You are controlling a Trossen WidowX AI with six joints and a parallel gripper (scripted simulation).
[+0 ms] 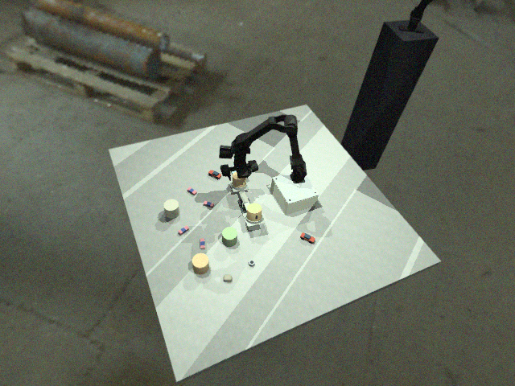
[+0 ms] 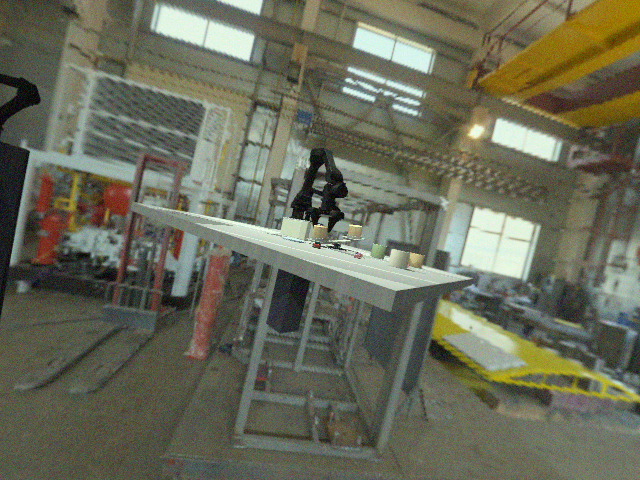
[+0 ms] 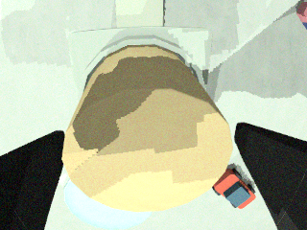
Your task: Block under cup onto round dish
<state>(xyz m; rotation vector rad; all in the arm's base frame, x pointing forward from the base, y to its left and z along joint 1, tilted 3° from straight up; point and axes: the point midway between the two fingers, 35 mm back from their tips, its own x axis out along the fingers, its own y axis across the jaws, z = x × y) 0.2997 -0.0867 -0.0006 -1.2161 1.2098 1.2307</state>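
Note:
Two tan cups stand on the ends of a small balance (image 1: 242, 200) (image 3: 137, 0). The far cup (image 1: 239, 181) (image 2: 320, 232) (image 3: 148, 109) fills the wrist view. The near cup (image 1: 253, 211) (image 2: 354, 230) stands untouched. My gripper (image 1: 239, 169) (image 2: 324, 219) (image 3: 153, 136) is open, lowered over the far cup with one finger on each side of it, and nothing is gripped. A pale blue round dish (image 3: 103, 207) shows partly beside that cup in the wrist view. The block is hidden.
Cream (image 1: 170, 208), green (image 1: 228, 236) and tan (image 1: 200, 263) cylinders stand to the left and front. Small toy cars (image 1: 215, 174) (image 3: 234, 188) lie scattered, one right by the gripped-around cup. The arm's white base box (image 1: 293, 194) is to the right, with a dark pillar (image 1: 386, 87) behind it.

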